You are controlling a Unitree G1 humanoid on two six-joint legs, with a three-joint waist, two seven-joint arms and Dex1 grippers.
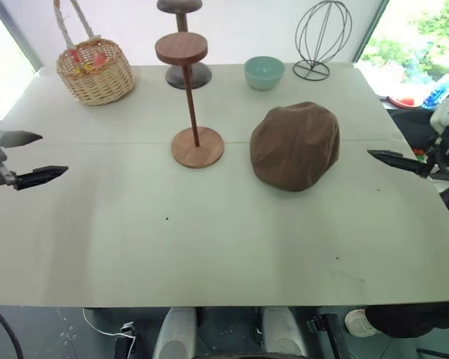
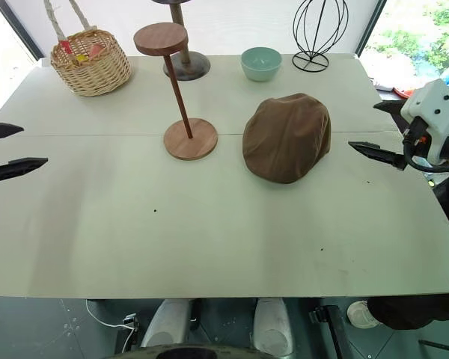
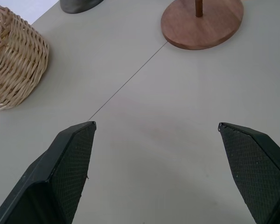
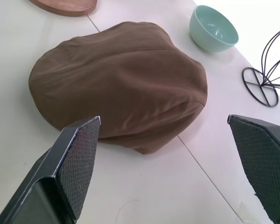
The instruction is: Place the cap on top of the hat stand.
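Observation:
The brown cap (image 1: pixel 295 144) lies flat on the white table (image 1: pixel 209 239), right of centre. Just left of it stands the reddish-brown hat stand (image 1: pixel 191 105), upright, its round disc top (image 1: pixel 181 48) bare. My right gripper (image 2: pixel 363 126) hovers open at the table's right edge, a short way right of the cap and pointing at it; in the right wrist view the cap (image 4: pixel 121 84) lies ahead of the spread fingers (image 4: pixel 77 158). My left gripper (image 1: pixel 52 154) hangs open over the table's left edge, far from both, with nothing between its fingers (image 3: pixel 70 163).
At the back of the table are a wicker basket (image 1: pixel 97 69) on the left, a darker stand (image 1: pixel 185 71) behind the hat stand, a teal bowl (image 1: pixel 264 72) and a black wire globe stand (image 1: pixel 322 37). Beyond the right edge lies some clutter (image 1: pixel 415 97).

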